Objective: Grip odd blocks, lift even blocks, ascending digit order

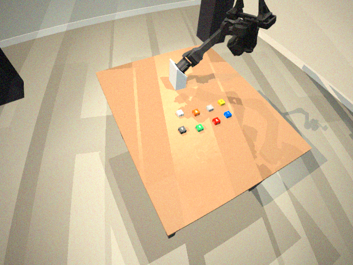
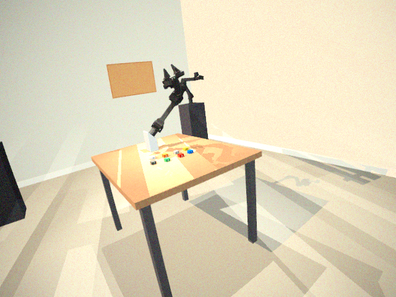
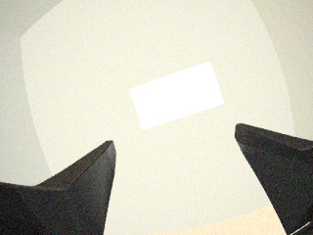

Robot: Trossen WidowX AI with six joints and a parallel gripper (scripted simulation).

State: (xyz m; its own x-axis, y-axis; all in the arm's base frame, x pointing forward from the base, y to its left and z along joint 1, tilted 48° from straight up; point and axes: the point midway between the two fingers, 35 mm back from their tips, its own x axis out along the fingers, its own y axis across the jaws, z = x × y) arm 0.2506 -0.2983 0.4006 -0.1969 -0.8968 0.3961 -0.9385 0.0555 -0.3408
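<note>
Currently black claw (image 1: 250, 1) (image 2: 167, 67) (image 3: 178, 139) wide open, empty; eight small coloured blocks (image 1: 196, 112) (image 2: 165, 155) on wooden surface (image 1: 199, 171) (image 2: 166, 182), toward seven o'clock from the claw in top view. None lifted; digits unreadable, so finished and remaining counts unclear.

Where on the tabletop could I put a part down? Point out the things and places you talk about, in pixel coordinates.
Likely the stretch between the black block (image 1: 182, 130) (image 2: 153, 162) and the tabletop's (image 1: 188, 182) (image 2: 172, 179) near edge in the exterior view. Crowded: the eight-block cluster, and around the upright white panel (image 1: 178, 78) (image 2: 151, 142).

Top, high, steeply down over table; exterior, farther, lower, sideways, sharing tabletop; wrist close behind hand's fingers.
</note>
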